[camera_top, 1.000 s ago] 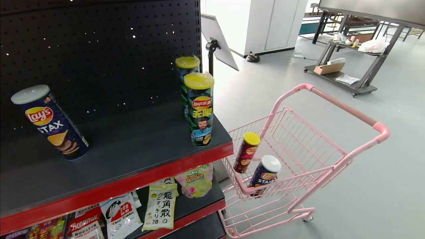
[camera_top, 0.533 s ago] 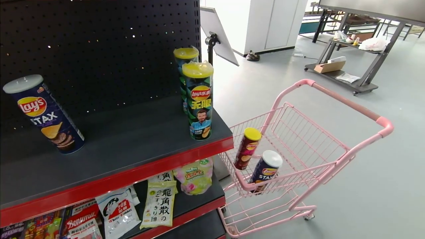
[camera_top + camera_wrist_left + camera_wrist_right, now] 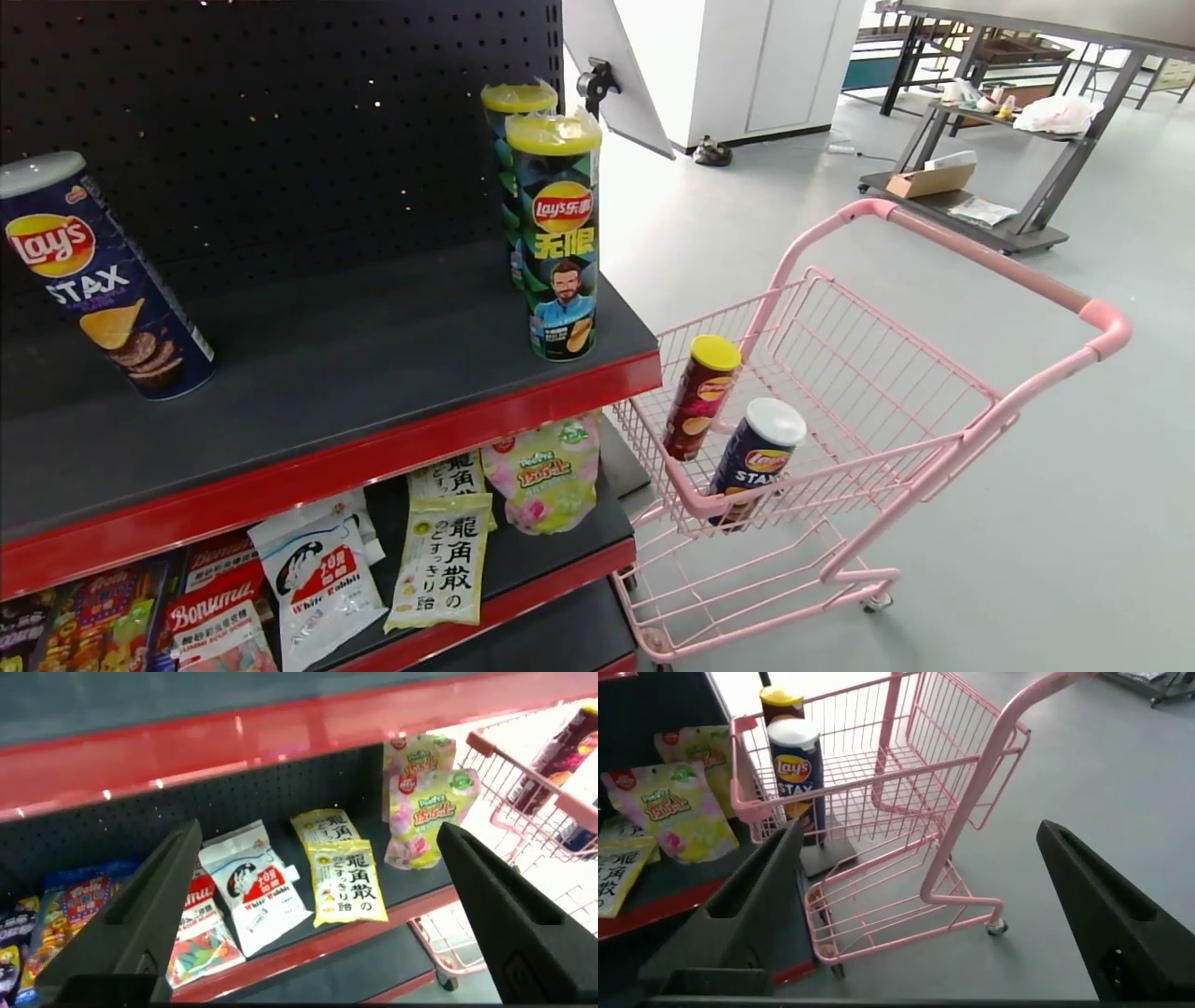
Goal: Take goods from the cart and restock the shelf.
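Observation:
A pink cart (image 3: 980,257) stands right of the shelf. A dark red can with a yellow lid (image 3: 700,397) and a navy can with a white lid (image 3: 756,457) lean in its front corner. The dark top shelf (image 3: 373,373) holds a navy can (image 3: 93,280) at the left and two green yellow-lidded cans (image 3: 560,243) at its right end. My left gripper (image 3: 320,829) is open before the lower shelf of snack bags (image 3: 341,877). My right gripper (image 3: 920,826) is open, low beside the cart (image 3: 971,784), with the navy can (image 3: 796,770) ahead.
Snack bags (image 3: 448,551) lie on the lower shelf under the red edge (image 3: 327,471). A sign board on a stand (image 3: 616,65) rises behind the shelf's end. A metal rack (image 3: 990,187) stands far back right. Open grey floor (image 3: 1074,523) lies right of the cart.
The whole head view has shifted, so the camera moved: shelf and cart sit closer and differently framed. The cans keep their places on the shelf and in the cart.

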`<state>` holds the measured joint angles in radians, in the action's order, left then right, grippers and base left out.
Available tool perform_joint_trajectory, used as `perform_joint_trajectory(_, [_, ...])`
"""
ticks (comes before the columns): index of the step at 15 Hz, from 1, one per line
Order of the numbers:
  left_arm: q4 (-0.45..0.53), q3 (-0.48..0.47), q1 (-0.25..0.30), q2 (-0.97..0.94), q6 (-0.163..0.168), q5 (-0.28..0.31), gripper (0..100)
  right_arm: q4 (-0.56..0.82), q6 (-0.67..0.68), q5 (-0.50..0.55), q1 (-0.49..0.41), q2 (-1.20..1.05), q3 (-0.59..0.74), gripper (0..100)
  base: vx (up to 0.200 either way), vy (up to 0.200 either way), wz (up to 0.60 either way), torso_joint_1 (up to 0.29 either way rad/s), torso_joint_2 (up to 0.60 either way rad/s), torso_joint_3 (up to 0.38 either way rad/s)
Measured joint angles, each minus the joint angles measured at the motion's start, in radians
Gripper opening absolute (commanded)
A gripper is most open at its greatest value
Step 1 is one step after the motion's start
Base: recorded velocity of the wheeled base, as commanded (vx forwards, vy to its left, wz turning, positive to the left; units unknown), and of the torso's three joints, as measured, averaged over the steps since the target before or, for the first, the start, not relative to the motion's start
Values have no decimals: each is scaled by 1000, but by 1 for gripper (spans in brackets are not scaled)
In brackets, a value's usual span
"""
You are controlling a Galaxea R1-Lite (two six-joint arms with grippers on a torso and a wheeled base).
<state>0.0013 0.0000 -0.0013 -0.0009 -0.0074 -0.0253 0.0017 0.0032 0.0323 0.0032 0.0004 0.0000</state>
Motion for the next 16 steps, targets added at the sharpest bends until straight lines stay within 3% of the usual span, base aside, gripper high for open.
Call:
perform_joint_trajectory(11, [0, 0, 0, 0, 0, 0, 100, 0, -5, -1, -1, 0, 0, 100, 0, 0, 0, -149, 523, 370])
perform_joint_trajectory(16, [0, 0, 0, 0, 0, 0, 100, 0, -23, -17, 3, 8, -1, 100, 0, 0, 0, -21, 95, 76])
